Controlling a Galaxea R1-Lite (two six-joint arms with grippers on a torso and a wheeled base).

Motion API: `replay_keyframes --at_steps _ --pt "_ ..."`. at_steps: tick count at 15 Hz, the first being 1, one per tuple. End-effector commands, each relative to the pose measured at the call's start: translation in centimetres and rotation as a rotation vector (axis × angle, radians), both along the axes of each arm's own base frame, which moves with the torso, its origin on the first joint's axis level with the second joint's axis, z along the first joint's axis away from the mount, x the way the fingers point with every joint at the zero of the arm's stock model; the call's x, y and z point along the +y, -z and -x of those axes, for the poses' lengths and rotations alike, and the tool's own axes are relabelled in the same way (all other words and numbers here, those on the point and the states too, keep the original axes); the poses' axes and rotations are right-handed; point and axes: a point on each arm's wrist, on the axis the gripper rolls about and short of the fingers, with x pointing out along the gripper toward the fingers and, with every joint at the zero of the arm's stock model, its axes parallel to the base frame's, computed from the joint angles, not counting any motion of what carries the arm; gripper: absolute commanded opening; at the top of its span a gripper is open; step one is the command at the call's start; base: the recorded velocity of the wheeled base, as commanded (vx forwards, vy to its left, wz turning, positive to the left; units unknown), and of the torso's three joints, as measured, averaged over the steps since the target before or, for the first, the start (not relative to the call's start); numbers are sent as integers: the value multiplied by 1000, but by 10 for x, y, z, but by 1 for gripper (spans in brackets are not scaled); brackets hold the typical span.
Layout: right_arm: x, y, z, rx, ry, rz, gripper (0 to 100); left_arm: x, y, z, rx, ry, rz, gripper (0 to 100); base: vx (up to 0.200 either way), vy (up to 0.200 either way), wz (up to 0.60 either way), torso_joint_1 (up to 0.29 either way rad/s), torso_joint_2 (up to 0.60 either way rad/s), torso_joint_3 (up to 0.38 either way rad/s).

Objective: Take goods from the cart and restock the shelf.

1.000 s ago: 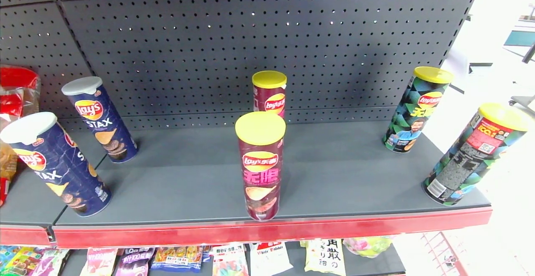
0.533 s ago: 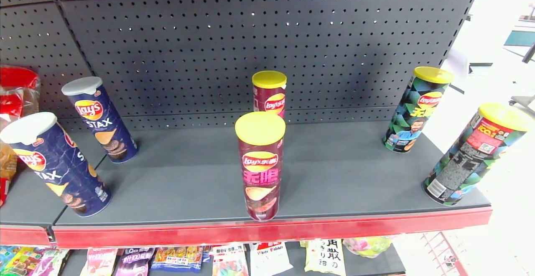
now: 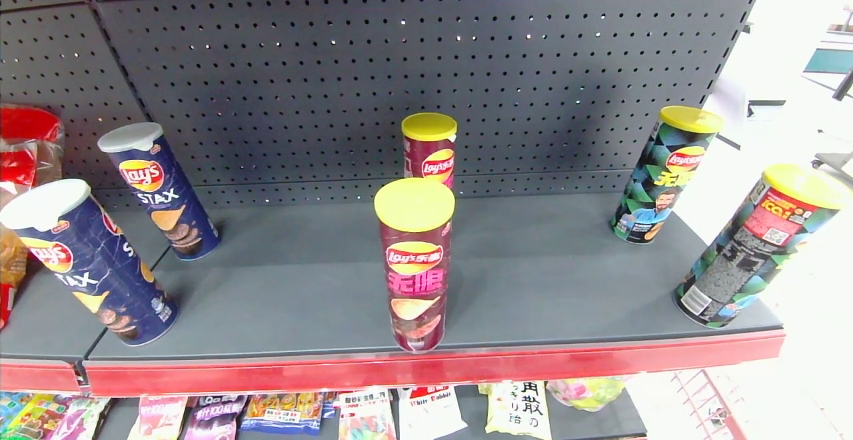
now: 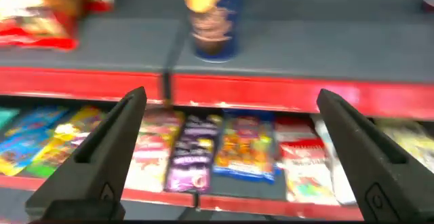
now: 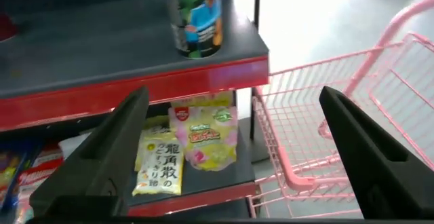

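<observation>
Six chip cans stand on the grey shelf (image 3: 533, 273). Two blue cans (image 3: 93, 267) (image 3: 163, 190) are at the left, two maroon cans (image 3: 416, 273) (image 3: 430, 150) in the middle, and two green cans (image 3: 663, 177) (image 3: 760, 247) at the right. My left gripper (image 4: 230, 98) is open and holds nothing; it faces the shelf's red front edge (image 4: 271, 91) below a blue can (image 4: 213, 20). My right gripper (image 5: 234, 95) is open and holds nothing, level with the lower shelf, below a green can (image 5: 199, 17). The pink wire cart (image 5: 278, 153) stands to the shelf's right.
Snack packets (image 3: 366, 413) fill the lower shelf, also visible past the left gripper (image 4: 196, 156) and the right one (image 5: 203, 139). Red-topped bags (image 3: 26, 140) sit at the far left. A perforated back panel (image 3: 400, 73) closes the shelf. Open shelf floor lies between the can groups.
</observation>
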Motion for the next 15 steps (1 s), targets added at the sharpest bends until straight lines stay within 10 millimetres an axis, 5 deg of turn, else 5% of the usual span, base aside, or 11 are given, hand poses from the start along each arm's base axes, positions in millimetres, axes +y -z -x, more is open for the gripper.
replay_keyframes --at_steps 1,6,15 --pt "0 1 0 7 -22 14 100 0 1 0 8 5 -1 100 0 0 0 0 0 0" --pt "3 7 -3 15 -133 53 100 2 2 4 -30 141 5 100 0 0 0 0 0 0" --pt "3 7 -3 15 -131 53 100 2 3 8 -84 107 7 100 0 0 0 0 0 0"
